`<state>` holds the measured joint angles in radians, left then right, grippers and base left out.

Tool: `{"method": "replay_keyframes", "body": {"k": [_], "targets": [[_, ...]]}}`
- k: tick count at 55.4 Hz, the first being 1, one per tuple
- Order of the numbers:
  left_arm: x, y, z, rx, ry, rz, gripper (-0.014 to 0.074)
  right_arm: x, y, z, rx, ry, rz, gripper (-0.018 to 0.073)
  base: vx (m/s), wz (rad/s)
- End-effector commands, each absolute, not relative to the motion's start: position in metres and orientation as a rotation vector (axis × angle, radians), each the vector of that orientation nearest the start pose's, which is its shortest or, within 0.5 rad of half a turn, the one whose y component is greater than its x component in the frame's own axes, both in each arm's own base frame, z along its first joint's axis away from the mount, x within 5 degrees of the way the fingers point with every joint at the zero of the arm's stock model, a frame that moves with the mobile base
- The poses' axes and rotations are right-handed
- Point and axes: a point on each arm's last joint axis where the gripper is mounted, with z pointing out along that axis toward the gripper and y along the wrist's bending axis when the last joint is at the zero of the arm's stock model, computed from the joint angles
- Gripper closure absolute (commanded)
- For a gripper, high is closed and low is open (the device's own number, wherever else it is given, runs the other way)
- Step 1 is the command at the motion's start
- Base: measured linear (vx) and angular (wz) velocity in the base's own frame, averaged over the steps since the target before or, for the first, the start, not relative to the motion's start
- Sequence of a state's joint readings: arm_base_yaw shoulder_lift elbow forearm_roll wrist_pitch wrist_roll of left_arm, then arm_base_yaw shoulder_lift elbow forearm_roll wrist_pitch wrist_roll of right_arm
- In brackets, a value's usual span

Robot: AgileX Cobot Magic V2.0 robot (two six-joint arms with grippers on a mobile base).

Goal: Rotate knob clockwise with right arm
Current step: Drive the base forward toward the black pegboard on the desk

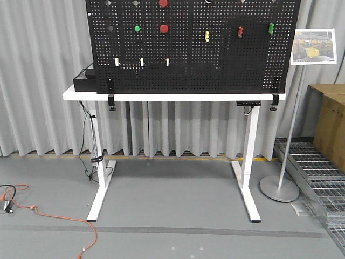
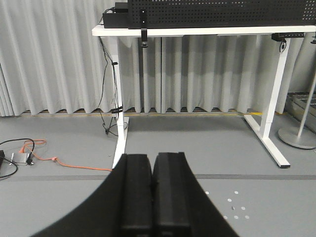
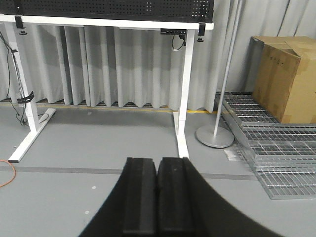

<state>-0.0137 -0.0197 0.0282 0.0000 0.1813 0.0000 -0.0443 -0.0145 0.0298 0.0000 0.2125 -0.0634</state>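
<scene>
Front view: a black pegboard (image 1: 215,65) stands on the white bench (image 1: 161,97). The knob (image 1: 207,2) sits at the board's very top and is cut by the frame edge. It is to the right of the upper red button (image 1: 163,3) and well above the yellow handle (image 1: 207,35). A black box (image 1: 86,81) rests on the bench's left end; whether anything is in it cannot be told. A cardboard box (image 1: 330,121) stands at the far right.

Left wrist view: the left gripper (image 2: 153,157) hangs low over the grey floor, its fingers (image 2: 136,192) pressed together with nothing between them. An orange cable (image 2: 64,163) lies near the bench leg.

Right wrist view: the right gripper (image 3: 158,160) faces the bench from well back, fingers (image 3: 140,195) pressed together and empty. The cardboard box (image 3: 284,79) stands at the far end of a metal grating (image 3: 276,148) with its flaps folded over, hiding the inside.
</scene>
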Motion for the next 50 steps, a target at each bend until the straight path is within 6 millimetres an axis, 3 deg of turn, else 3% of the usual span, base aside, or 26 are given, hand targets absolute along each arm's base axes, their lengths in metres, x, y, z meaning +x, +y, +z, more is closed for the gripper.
{"method": "replay_keyframes", "body": {"k": [1, 50], "targets": [[0.0565, -0.001, 0.1873, 0.009, 1.61, -0.019, 0.0603, 0.0564, -0.0028, 0.1872, -0.011, 1.642, -0.087, 0.0568, 0.0, 0.0], [0.0565, -0.001, 0.1873, 0.009, 1.61, -0.019, 0.0603, 0.0564, -0.0028, 0.1872, -0.011, 1.642, -0.087, 0.0568, 0.0, 0.0]]}}
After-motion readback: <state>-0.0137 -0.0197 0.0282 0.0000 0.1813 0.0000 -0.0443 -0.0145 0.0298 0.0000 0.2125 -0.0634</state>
